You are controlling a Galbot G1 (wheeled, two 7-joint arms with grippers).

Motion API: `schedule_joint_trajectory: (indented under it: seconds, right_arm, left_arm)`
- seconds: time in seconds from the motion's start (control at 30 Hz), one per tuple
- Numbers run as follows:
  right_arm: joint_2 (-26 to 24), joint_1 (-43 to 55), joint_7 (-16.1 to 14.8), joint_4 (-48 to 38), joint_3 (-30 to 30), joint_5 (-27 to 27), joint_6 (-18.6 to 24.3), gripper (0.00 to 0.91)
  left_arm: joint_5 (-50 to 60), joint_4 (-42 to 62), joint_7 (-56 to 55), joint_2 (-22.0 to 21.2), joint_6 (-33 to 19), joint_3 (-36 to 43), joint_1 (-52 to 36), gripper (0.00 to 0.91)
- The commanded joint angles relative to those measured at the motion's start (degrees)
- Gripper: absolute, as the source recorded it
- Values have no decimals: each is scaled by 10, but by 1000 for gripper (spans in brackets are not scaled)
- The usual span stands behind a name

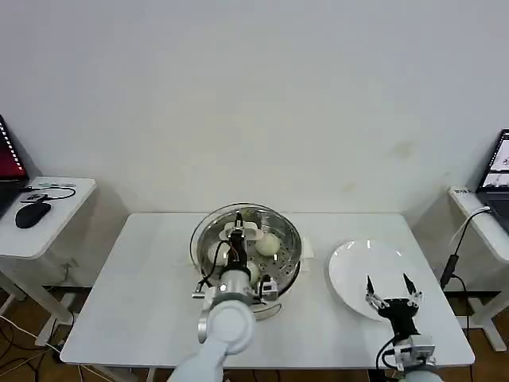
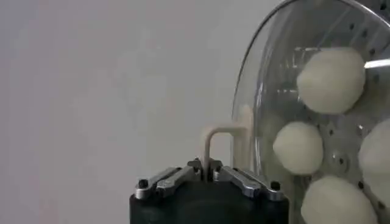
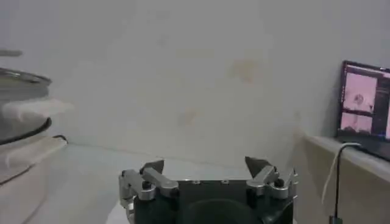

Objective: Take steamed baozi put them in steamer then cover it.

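The steamer (image 1: 282,274) stands at the table's middle, a shiny pot on a white base. The cover (image 1: 274,223), clear glass with a metal rim, sits over its mouth; whether it rests on the rim I cannot tell. My left gripper (image 1: 237,239) is shut on the cover's pale handle (image 2: 225,143), pinched between the jaws of the left gripper (image 2: 207,167). Through the cover (image 2: 274,73) I see several steamed baozi (image 2: 332,79) (image 2: 298,148) (image 2: 338,201); several show from the head. My right gripper (image 1: 389,286) (image 3: 207,165) hangs open and holds nothing.
A bare white plate (image 1: 350,267) lies right of the steamer, under the right gripper. Side tables flank the table: a mouse (image 1: 32,213) on the left one, a laptop (image 3: 365,100) and a cable (image 1: 457,255) on the right. The steamer's side (image 3: 18,122) shows in the right wrist view.
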Motion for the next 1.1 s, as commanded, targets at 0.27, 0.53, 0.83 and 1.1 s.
schedule_joint_trajectory:
  seconds: [0.27, 0.53, 0.83, 1.1]
  right_arm:
    - [-7, -5, -4, 0, -7, -4, -4, 907]
    - [-11, -16, -4, 0, -2, -4, -2, 907]
    - [-11, -17, -5, -2, -3, -7, 1, 907]
    - [-9, -23, -7, -4, -7, -14, 6, 907]
  left_arm:
    - [28, 31, 7, -18, -2, 12, -4, 0]
    - [35, 43, 4, -23, -5, 13, -9, 0]
    - [32, 46, 4, -23, -6, 10, -8, 0]
    - [33, 48, 1, -28, -7, 9, -11, 0]
